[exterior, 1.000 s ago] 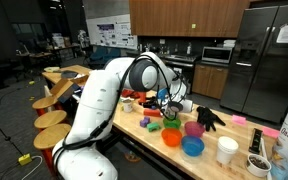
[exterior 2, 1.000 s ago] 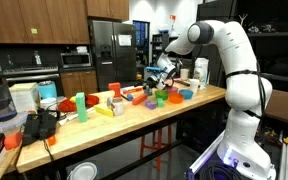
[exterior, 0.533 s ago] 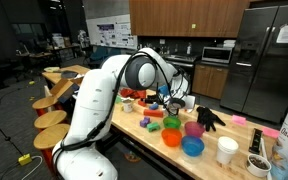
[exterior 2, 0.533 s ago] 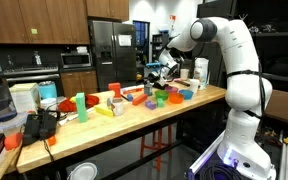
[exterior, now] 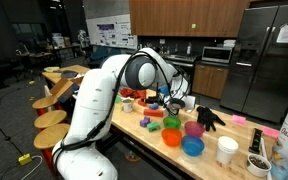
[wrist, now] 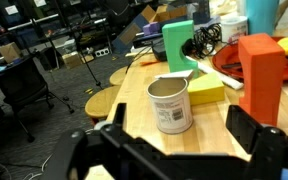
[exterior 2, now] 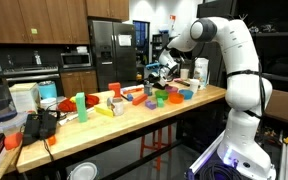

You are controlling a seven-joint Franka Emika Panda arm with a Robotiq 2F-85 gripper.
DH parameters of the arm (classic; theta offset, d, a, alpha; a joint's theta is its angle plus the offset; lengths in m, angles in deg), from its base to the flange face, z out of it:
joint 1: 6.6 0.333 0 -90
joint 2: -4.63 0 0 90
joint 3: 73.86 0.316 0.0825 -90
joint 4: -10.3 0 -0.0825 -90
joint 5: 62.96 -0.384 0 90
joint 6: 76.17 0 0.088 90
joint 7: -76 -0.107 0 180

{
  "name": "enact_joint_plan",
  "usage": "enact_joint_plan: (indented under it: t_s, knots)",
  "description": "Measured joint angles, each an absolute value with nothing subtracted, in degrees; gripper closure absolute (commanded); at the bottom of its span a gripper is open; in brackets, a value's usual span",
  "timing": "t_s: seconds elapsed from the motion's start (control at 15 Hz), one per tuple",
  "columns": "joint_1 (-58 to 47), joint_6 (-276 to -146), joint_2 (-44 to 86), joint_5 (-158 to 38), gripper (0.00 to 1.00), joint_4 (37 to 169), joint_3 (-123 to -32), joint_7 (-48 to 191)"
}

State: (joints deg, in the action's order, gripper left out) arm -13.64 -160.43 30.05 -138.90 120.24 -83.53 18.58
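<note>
I'm looking down the wrist view at a small tin can [wrist: 170, 105], dull silver with a pale side, standing upright with its top open, and from here I see only bare metal inside it. It sits on the wooden table [wrist: 212, 145] close to the edge, in line with the gap of my gripper [wrist: 180, 135], whose jaws are spread wide on either side and not touching it. Just behind the can to the right lies a yellow block [wrist: 206, 90], a green block [wrist: 178, 45] stands upright beyond that, and a red block [wrist: 259, 75] stands off to the right, apart from the can. In an exterior view an orange bowl [exterior: 171, 137], a blue bowl [exterior: 192, 147] and a pink bowl [exterior: 194, 128] sit clustered near a white cup [exterior: 226, 150]; what they hold I cannot tell from this angle
</note>
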Motion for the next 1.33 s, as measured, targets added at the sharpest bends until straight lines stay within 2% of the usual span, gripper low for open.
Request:
enact_joint_plan:
  t_s: [0.73,1.33]
  knots:
    - [-12.9,-186.0,25.4,-137.2,0.00,124.0,-84.8,-3.7]
    - [-9.1,-206.2,21.7,-127.9,0.00,126.2,-84.6,-29.2]
